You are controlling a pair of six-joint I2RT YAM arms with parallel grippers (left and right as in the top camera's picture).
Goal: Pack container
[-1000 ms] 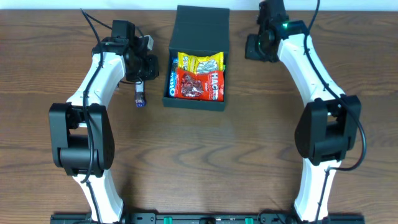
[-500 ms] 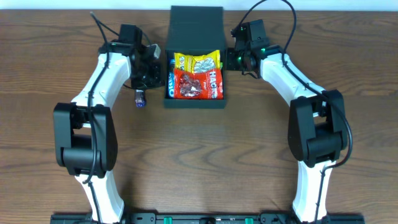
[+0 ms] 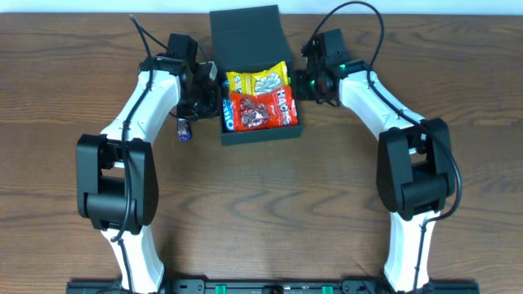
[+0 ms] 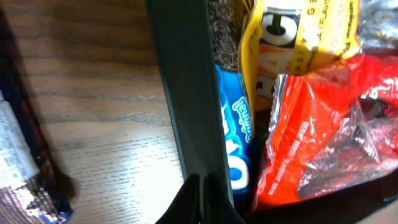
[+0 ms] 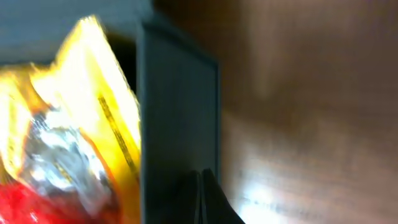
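Observation:
The dark green container (image 3: 245, 33) stands at the back middle of the table with its flap lid open toward the back. It holds a yellow packet (image 3: 260, 80), a red packet (image 3: 260, 110) and a blue packet (image 3: 230, 114). My left gripper (image 3: 209, 91) is shut, its tips against the container's left wall (image 4: 189, 93); the left wrist view (image 4: 202, 199) shows the blue packet (image 4: 239, 124) just inside. My right gripper (image 3: 305, 82) is shut, its tips at the right wall (image 5: 177, 124) in the right wrist view (image 5: 202, 199), beside the yellow packet (image 5: 81, 112).
A small blue and silver packet (image 3: 185, 128) lies on the wooden table left of the container, under my left arm. It also shows at the left edge of the left wrist view (image 4: 18, 168). The table's back edge runs just behind the open lid.
My right gripper came from the back right to the container's right wall. My left gripper moved right to the left wall. The container shifted slightly left and turned a little.

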